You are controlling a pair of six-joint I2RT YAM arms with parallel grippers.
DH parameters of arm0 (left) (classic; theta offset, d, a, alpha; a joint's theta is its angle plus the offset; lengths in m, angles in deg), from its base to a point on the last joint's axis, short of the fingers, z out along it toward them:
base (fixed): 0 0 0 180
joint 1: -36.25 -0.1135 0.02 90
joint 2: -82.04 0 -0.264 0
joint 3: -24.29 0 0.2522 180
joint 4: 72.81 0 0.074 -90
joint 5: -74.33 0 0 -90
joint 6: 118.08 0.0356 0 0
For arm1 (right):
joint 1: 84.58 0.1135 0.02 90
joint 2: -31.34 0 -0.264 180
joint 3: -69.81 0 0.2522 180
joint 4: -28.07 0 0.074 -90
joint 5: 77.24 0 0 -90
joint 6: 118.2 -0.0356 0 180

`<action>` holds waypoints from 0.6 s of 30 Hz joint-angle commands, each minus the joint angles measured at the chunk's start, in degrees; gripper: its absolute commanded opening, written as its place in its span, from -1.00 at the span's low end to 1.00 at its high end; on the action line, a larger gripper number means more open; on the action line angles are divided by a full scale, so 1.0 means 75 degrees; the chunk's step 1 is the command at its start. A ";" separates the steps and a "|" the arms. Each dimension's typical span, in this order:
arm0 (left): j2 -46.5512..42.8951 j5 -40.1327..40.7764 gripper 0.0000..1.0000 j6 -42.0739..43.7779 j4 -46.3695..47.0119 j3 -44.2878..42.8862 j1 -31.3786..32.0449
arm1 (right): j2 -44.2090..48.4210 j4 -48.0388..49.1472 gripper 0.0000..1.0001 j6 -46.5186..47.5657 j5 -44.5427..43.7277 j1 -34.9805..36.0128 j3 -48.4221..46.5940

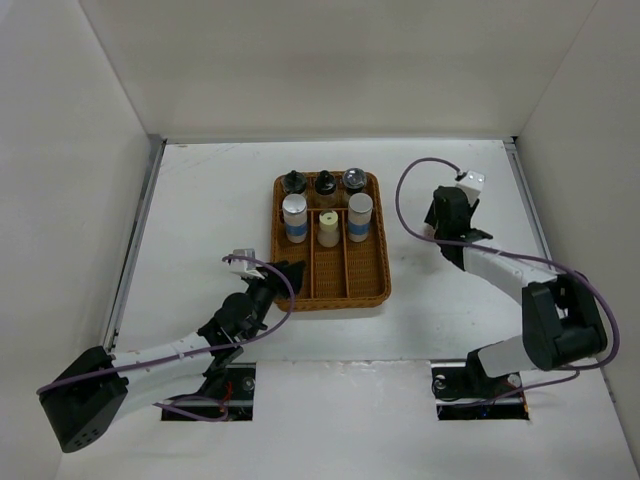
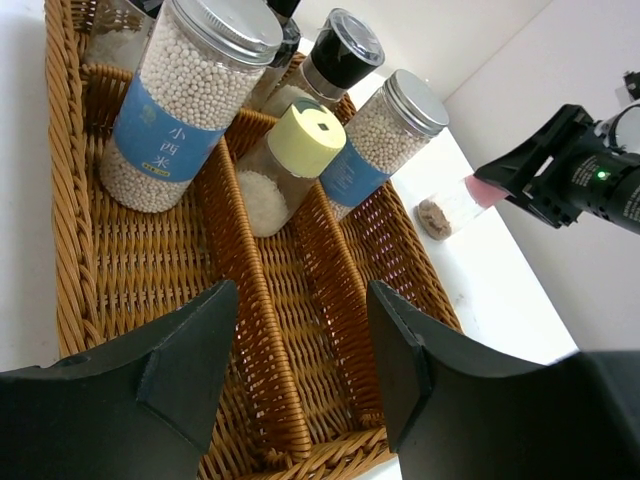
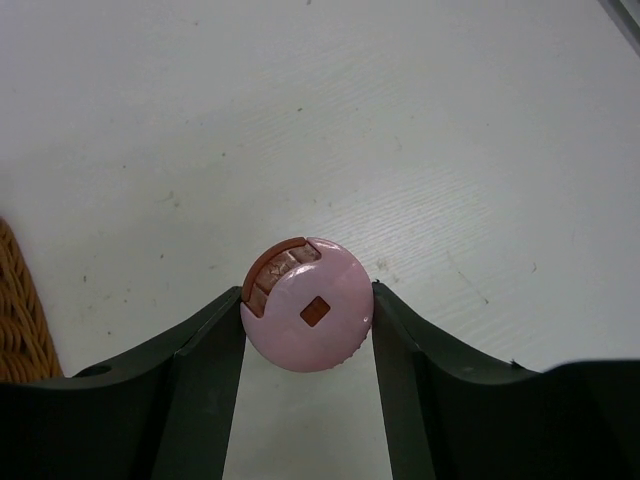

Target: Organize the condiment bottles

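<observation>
Six condiment bottles stand at the far end of the wicker tray [image 1: 384, 262]: two black-capped [image 1: 293, 182], one silver-capped [image 1: 353, 179], two white-filled jars with blue bands [image 1: 295, 218], and a yellow-capped shaker [image 1: 328, 228]. The yellow-capped shaker [image 2: 290, 165] also shows in the left wrist view. My right gripper [image 3: 308, 322] is shut on the pink-capped bottle [image 3: 310, 318] over the table right of the tray. The left wrist view also shows this bottle [image 2: 452, 207]. In the top view my right gripper [image 1: 447, 215] hides it. My left gripper [image 2: 300, 360] is open and empty at the tray's near left corner.
The tray's near half [image 2: 290, 300] has long dividers between its compartments. White walls close the table on three sides. The tray's wicker edge [image 3: 15, 310] shows at the left of the right wrist view.
</observation>
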 commanded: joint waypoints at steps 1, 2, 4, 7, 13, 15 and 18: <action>-0.0014 -0.0052 0.05 0.0076 0.0419 -0.0062 -0.0042 | 0.0941 0.0318 -0.21 0.0001 -0.0016 0.0354 0.0152; -0.0014 -0.0063 0.05 0.0076 0.0419 -0.0062 -0.0054 | 0.1304 0.0189 -0.21 0.0013 -0.0086 0.0541 0.0270; -0.0049 -0.0040 0.05 0.0087 0.0419 -0.0085 -0.0054 | 0.2124 -0.0336 -0.20 -0.0022 -0.0203 0.1102 0.0446; 0.0009 -0.0028 0.05 0.0111 0.0419 -0.0097 -0.0194 | 0.3180 -0.1356 -0.19 -0.0326 -0.0134 0.2086 0.0470; -0.0084 0.0007 0.05 0.0158 0.0337 -0.0167 -0.0265 | 0.4050 -0.2039 -0.24 -0.0971 0.0042 0.4068 0.0283; -0.0177 0.0007 0.04 0.0240 0.0244 -0.0191 -0.0288 | 0.3829 -0.1829 -0.25 -0.0995 0.0147 0.4630 0.0061; -0.0295 0.0100 0.04 0.0240 0.0021 -0.0296 -0.0300 | 0.3220 -0.1244 -0.25 -0.0878 0.0381 0.5264 -0.0255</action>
